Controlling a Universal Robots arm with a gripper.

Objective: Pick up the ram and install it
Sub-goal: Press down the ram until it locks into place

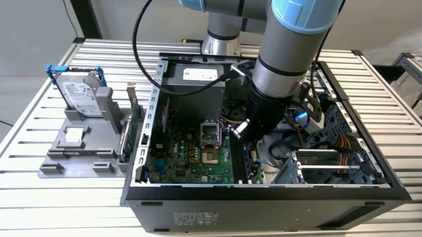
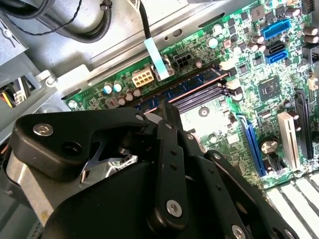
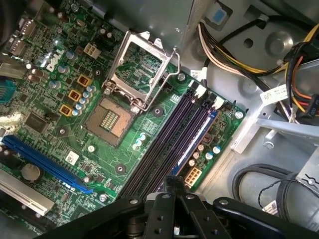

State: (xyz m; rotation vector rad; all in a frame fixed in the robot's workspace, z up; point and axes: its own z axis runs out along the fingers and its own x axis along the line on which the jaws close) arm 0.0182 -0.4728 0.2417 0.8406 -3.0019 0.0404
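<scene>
Ram [image 2: 194, 84] stands on edge along the outermost memory slot, at the motherboard's edge. In the first wrist view it is a dark bluish strip [image 3: 197, 142] beside the empty slots [image 3: 164, 144]. Can't tell whether it is fully seated.

Gripper [image 2: 168, 113] sits over about the middle of the stick, low inside the computer case [image 1: 264, 207]. Fingers [image 3: 174, 183] are drawn close together, apparently pinching it there.

Risks:
- Hold is near the middle only. A downward push could seat one end and leave the far end by the white latches [image 3: 207, 97] riding high.
- If the stick is slightly off the slot line, its edge could jam on the slot wall and the board could flex.

Surroundings:
- White connector [image 3: 192, 175] sits just beside the fingers.
- Black cable [image 3: 259, 184] loops near the board edge.
- Wire bundle [image 3: 304, 64] hangs well apart.
- Open processor socket [image 3: 112, 119] lies beyond the empty slots.
- Hard drive [image 1: 82, 98] stands on the worktop [image 1: 39, 197], outside the case.
</scene>
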